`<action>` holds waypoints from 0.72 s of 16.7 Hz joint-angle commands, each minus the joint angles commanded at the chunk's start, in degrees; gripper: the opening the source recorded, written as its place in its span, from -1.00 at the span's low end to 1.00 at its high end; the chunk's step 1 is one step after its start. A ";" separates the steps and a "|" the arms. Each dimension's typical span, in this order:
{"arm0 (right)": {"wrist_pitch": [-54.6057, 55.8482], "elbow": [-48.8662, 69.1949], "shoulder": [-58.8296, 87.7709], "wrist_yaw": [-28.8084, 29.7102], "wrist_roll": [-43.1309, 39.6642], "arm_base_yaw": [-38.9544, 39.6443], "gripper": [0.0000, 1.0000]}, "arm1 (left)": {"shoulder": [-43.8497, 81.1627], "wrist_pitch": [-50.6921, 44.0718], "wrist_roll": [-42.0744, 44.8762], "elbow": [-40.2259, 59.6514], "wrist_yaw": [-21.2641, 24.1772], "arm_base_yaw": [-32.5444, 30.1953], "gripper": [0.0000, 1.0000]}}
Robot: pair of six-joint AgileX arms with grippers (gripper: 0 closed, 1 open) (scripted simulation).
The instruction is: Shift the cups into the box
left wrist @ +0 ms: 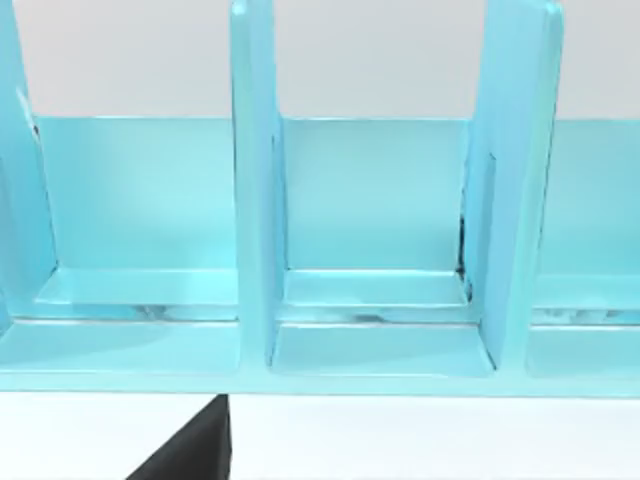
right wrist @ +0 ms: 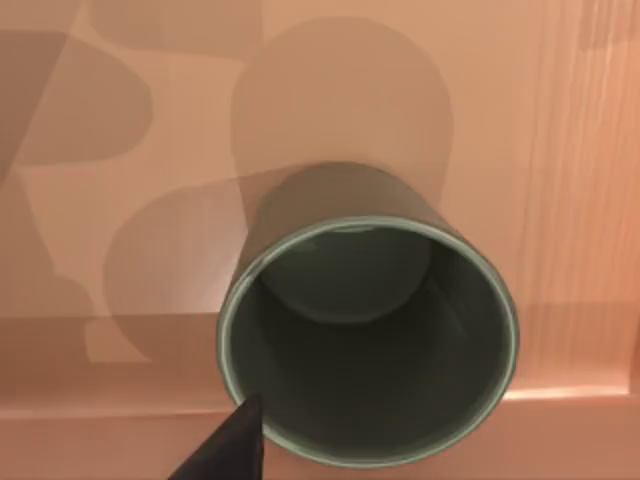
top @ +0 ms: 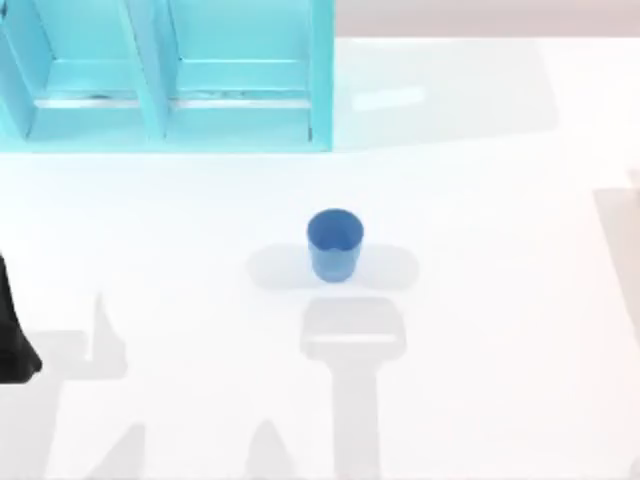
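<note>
- Top view: the small bright blue tapered cup [top: 334,243] stands upright and alone on the white table [top: 500,330], about mid-table. The light blue box with upright dividers [top: 165,75] sits at the far left, well apart from the cup. A dark part of my left arm [top: 14,335] shows at the left edge. I cannot tell from here how its fingers stand.
- Left wrist view: I look straight into the box's compartments [left wrist: 375,240], open towards me, with dividers either side of the middle one. A dark fingertip [left wrist: 195,450] shows low in the picture. I see no cup in front of it; whether the left gripper is open or closed I cannot tell.
- Right wrist view: the dark olive-grey tapered cup [right wrist: 365,340] sits mouth-up right under the camera, over a pinkish surface. One dark fingertip [right wrist: 228,448] lies at its rim. Whether it grips the cup I cannot tell.
- Judgement: the grey cup looks like the step in hand. I would confirm the hold before lifting, keep the cup upright, travel high over the dividers, then lower into one compartment, not onto a divider edge.
- The blue cup is not yet in the box.
</note>
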 joint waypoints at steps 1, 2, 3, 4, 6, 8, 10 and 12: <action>0.00 0.00 0.00 0.00 0.00 0.00 1.00 | 0.00 0.00 0.00 0.00 0.00 0.00 1.00; 0.00 0.00 0.00 0.00 0.00 0.00 1.00 | 0.00 0.00 0.00 0.00 0.00 0.00 1.00; 0.00 0.00 0.00 0.00 0.00 0.00 1.00 | 0.00 0.00 0.00 0.00 0.00 0.00 1.00; 0.00 0.00 0.00 0.00 0.00 0.00 1.00 | 0.00 0.00 0.00 0.00 0.00 0.00 1.00; -0.19 0.20 0.02 0.00 -0.02 -0.08 1.00 | 0.00 0.00 0.00 0.00 0.00 0.00 1.00; -2.30 2.33 0.28 -0.03 -0.15 -0.26 1.00 | 0.00 0.00 0.00 0.00 0.00 0.00 1.00; -6.83 6.89 0.50 -0.05 -0.15 -0.55 1.00 | 0.00 0.00 0.00 0.00 0.00 0.00 1.00; -13.39 13.53 0.63 -0.02 -0.26 -0.65 1.00 | 0.00 0.00 0.00 0.00 0.00 0.00 1.00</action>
